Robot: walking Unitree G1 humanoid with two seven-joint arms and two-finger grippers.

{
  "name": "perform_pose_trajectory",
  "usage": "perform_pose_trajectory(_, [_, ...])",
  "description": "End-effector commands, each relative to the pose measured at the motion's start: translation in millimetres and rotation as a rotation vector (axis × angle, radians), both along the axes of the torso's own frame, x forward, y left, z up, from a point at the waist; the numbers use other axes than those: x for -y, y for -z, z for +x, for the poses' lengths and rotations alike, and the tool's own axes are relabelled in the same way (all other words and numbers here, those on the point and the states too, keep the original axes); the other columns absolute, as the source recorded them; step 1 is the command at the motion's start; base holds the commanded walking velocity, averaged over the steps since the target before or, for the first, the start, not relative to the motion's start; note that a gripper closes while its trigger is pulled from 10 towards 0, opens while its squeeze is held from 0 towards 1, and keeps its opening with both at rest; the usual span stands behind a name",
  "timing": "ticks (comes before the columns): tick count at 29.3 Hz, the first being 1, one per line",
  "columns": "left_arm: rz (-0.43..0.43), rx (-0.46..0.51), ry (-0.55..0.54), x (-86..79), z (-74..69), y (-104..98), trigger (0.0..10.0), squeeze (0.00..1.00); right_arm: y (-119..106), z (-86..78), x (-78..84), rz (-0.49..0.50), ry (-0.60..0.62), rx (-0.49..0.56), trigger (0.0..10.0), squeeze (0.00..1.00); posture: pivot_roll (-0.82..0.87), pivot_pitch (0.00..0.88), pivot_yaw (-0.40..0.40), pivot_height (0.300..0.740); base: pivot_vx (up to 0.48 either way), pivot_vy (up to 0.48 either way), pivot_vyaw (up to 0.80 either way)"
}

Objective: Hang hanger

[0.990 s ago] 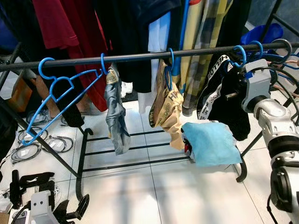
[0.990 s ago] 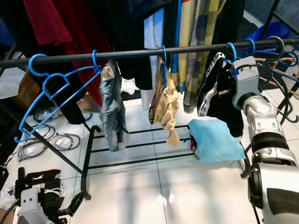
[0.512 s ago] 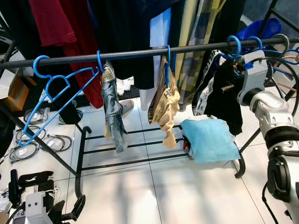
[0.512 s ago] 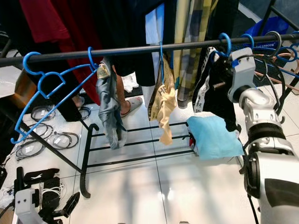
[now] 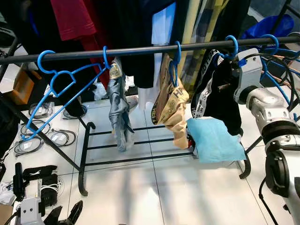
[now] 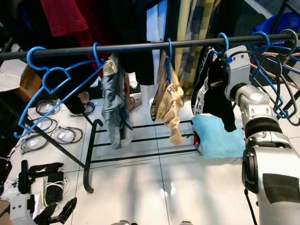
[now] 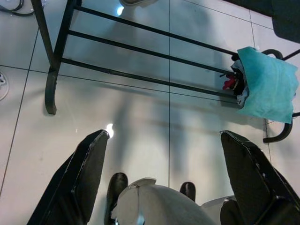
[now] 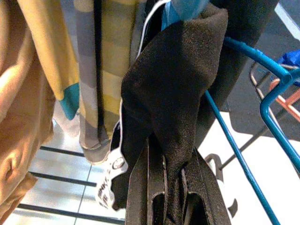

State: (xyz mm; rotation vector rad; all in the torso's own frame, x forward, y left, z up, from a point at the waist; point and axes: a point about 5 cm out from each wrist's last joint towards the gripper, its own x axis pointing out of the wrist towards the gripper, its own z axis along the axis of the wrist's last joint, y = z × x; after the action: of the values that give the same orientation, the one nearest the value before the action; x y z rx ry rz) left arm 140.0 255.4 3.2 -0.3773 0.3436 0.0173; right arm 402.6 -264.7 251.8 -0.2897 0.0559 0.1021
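Note:
A black rail runs across the view with blue hangers hooked over it. One blue hanger carries a black garment with a white lettered band. My right gripper is raised just under the rail and shut on this garment. In the right wrist view its fingers pinch the black cloth, with the blue hanger wire beside them. My left gripper hangs low over the tiled floor, open and holding nothing.
An empty blue hanger, a grey garment and a tan garment hang further left. More hangers crowd the right end. A light blue bag sits on the rack's base. Cables lie on the floor at left.
The whole view has shifted as the camera moved. The right gripper and its hanger now sit somewhat closer along the rail to the tan garment.

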Motion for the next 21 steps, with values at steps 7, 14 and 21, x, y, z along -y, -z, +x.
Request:
perform_pose_trajectory(7, [0.009,-0.033,-0.013,-8.0,-10.2,2,10.0,0.0,21,-3.5,3.4,0.057,0.013,-0.058,10.0,1.0,0.1,0.237,0.074,0.74,0.0,0.0,0.0])
perform_pose_trajectory(14, [0.0,-0.034,-0.009,-3.6,-5.4,5,10.0,0.0,14,-4.4,3.5,0.106,-0.006,0.049,10.0,1.0,0.08,0.21,0.065,0.74,0.0,0.0,0.0])
perform_pose_trajectory(21, [-0.015,-0.026,-0.004,4.4,4.3,9,10.0,0.0,6,-9.7,2.1,0.074,-0.033,0.205,10.0,1.0,0.05,0.181,0.055,0.74,0.0,0.0,0.0])
